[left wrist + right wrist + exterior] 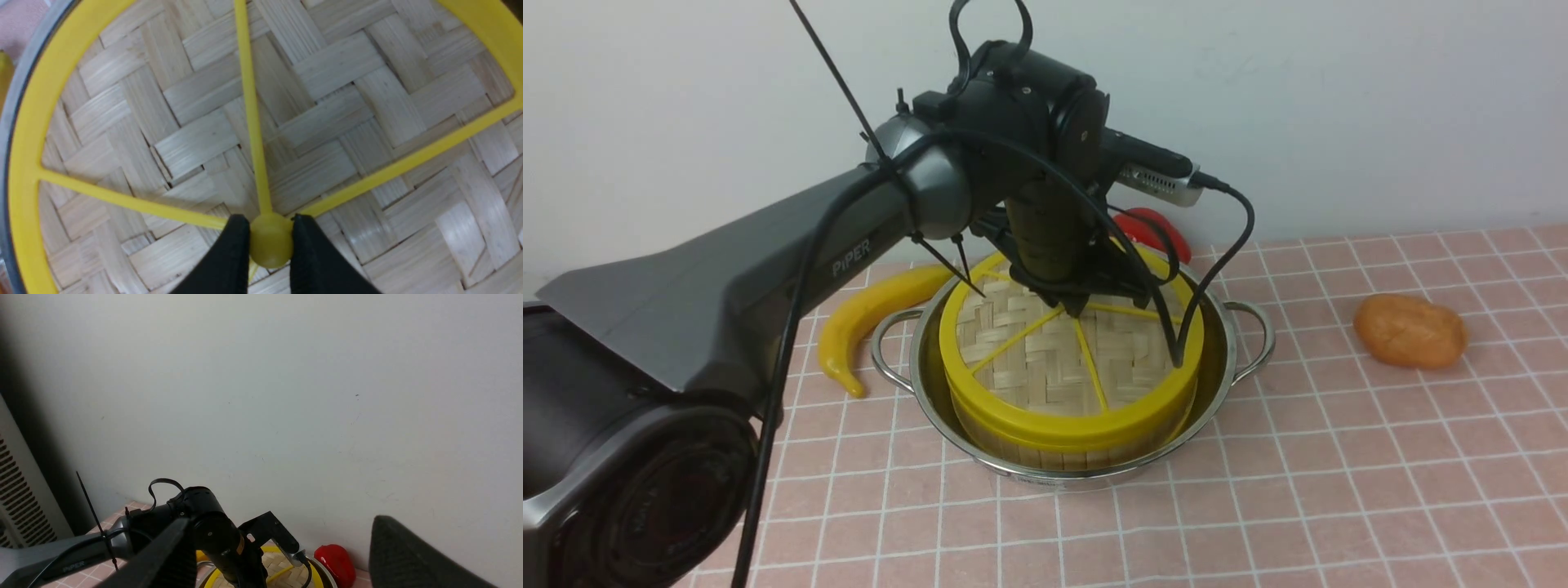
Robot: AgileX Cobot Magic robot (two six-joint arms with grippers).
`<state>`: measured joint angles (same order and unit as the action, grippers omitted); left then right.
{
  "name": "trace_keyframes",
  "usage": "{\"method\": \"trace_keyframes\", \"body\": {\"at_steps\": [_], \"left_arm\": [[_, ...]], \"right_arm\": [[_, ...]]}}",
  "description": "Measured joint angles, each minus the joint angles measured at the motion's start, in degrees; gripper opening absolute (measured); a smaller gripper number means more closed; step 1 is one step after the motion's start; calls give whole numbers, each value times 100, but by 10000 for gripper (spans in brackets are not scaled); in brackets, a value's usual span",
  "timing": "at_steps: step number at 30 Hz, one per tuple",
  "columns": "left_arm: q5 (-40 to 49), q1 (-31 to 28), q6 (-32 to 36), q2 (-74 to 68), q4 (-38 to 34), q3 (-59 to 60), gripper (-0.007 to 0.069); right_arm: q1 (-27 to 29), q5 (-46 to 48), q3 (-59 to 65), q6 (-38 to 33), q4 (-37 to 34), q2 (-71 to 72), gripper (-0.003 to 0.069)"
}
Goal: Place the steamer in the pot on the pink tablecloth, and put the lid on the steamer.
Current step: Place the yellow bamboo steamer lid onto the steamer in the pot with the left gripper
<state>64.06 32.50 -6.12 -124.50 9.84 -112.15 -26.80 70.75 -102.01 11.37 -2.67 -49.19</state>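
Around the pot (pixel 1218 359), banana (pixel 866 322), red object (pixel 1156 233), orange lump (pixel 1411 331); left gripper (pixel 270 222) clamping lid (pixel 327 122); right gripper (pixel 282 520) spread

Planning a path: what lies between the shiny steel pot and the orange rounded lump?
Only bare pink gridded tablecloth between pot and lump, per the front view.

Front view: raised, between the arms, facing forward and down over the pink tablecloth (pixel 1339 457); middle range; left arm (pixel 727 278) fills the near left.
Left wrist view: aimed squarely at the lid (pixel 327 81), very close; its woven face fills the frame.
Right wrist view: set high, facing the wall (pixel 286 396), far off.
Shared: lid in all three; left arm and red object (pixel 1156 233) in front and right wrist views.
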Motion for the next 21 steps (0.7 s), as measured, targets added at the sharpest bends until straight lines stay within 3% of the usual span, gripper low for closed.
{"method": "trace_keyframes", "body": {"at_steps": [17,21], "left_arm": [[0,0,-23,-39,23,-11,118],[-20,0,5,-39,41,-11,176]], "right_arm": [[0,0,0,0,0,0,545],[0,0,0,0,0,0,545]]}}
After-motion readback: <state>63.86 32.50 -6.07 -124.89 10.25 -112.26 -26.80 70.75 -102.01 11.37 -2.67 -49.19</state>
